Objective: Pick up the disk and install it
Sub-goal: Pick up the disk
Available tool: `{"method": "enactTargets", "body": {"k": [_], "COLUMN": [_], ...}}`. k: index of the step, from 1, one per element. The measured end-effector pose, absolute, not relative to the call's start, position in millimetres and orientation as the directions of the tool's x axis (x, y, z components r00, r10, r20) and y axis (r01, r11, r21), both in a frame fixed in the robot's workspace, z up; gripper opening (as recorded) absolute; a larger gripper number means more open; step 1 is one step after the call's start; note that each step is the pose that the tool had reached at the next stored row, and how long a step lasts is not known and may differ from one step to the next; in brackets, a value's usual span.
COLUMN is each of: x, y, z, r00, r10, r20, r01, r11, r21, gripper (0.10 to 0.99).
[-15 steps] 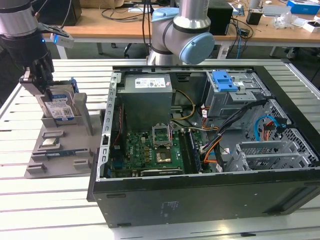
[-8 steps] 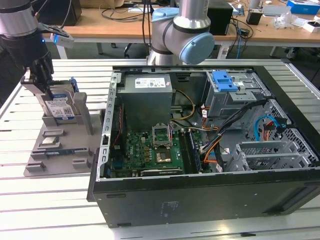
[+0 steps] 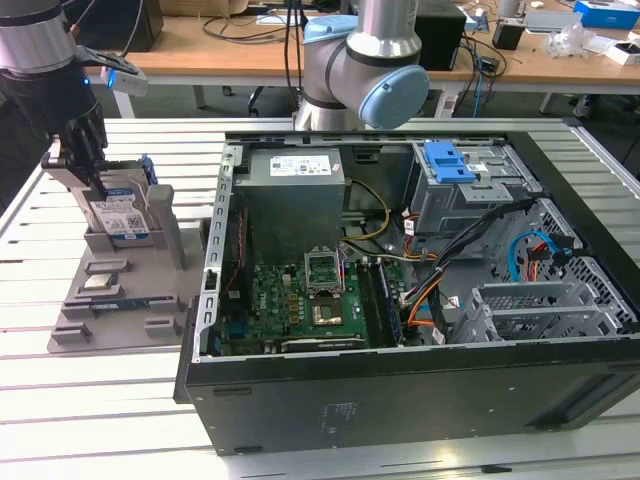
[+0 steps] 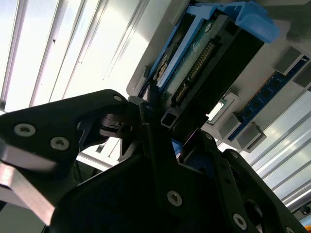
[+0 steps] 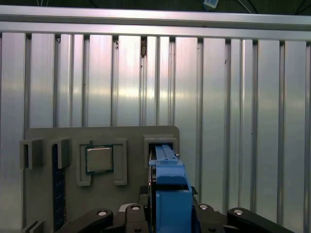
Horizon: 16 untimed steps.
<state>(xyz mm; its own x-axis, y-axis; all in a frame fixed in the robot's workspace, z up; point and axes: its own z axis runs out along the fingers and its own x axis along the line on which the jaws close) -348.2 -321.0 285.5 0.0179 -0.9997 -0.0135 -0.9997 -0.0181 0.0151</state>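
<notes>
The disk (image 3: 122, 212), silver with a white-and-blue label and blue rails, stands on edge in a slot of the grey holder (image 3: 150, 320) at the exterior view's left. My gripper (image 3: 88, 160) has come down onto its upper end. In the second wrist view the black fingers (image 4: 154, 127) press both sides of the disk (image 4: 204, 58), whose connector edge and green board show. The first wrist view has the blue rail of the disk (image 5: 170, 184) running between the gripper (image 5: 170, 196) fingers. The gripper is shut on the disk, which still sits in its slot.
The open computer case (image 3: 400, 400) lies at the exterior view's right, with a blue bracket (image 3: 448, 162) on its drive cage at the back. The holder also carries a square processor chip (image 5: 99, 159) and a memory stick (image 5: 58, 187). Slatted aluminium table (image 5: 218, 97) surrounds them.
</notes>
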Motion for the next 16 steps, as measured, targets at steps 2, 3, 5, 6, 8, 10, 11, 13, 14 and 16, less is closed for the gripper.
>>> {"method": "enactTargets", "body": {"k": [2,3,5,6,8,10,11,13,14,16], "x": [-348.2,-348.1,-348.2,-348.2,-348.2,-348.2,-348.2,-348.1,-348.1,-348.2], "y": [-321.0,-321.0,-320.9,-320.9,-321.0,-320.9,-320.9,-320.9,-320.9,-320.7], "z": [285.5,286.0,287.7,288.4,290.5,292.7,293.8,296.1,297.1,300.0], "r00": [0.018,0.018,0.018,0.018,0.018,0.018,0.018,0.018,0.018,0.018], "r10": [-1.0,-1.0,-1.0,-1.0,-1.0,-1.0,-1.0,-1.0,-1.0,-1.0], "r20": [-0.014,-0.014,-0.014,-0.014,-0.014,-0.014,-0.014,-0.014,-0.014,-0.014], "r01": [-1.0,-1.0,-1.0,-1.0,-1.0,-1.0,-1.0,-1.0,-1.0,-1.0], "r11": [-0.018,-0.018,-0.018,-0.018,-0.018,-0.018,-0.018,-0.018,-0.018,-0.018], "r21": [0.015,0.015,0.015,0.015,0.015,0.015,0.015,0.015,0.015,0.015], "gripper": [0.365,0.365,0.365,0.365,0.365,0.365,0.365,0.365,0.365,0.365]}}
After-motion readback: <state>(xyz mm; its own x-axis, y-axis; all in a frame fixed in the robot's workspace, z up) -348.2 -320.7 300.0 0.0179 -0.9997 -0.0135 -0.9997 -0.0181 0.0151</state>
